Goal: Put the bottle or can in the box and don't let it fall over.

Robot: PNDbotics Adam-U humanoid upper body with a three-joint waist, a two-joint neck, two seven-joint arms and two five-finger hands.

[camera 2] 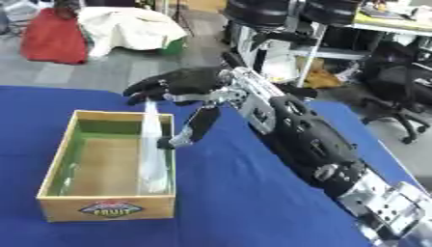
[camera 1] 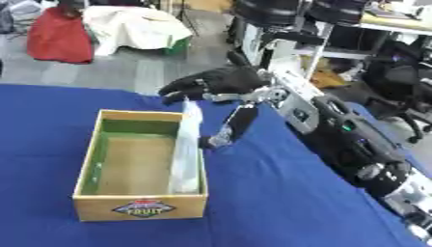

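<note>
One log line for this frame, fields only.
right hand: open at bottle | bottle: upright inside box, right side | left hand: unseen

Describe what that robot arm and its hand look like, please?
The right arm is bulky, black shells with silver-grey metal plates and round joints along it. It ends in a black right hand like a dark glove, with a metal wrist behind it. No left arm shows.
</note>
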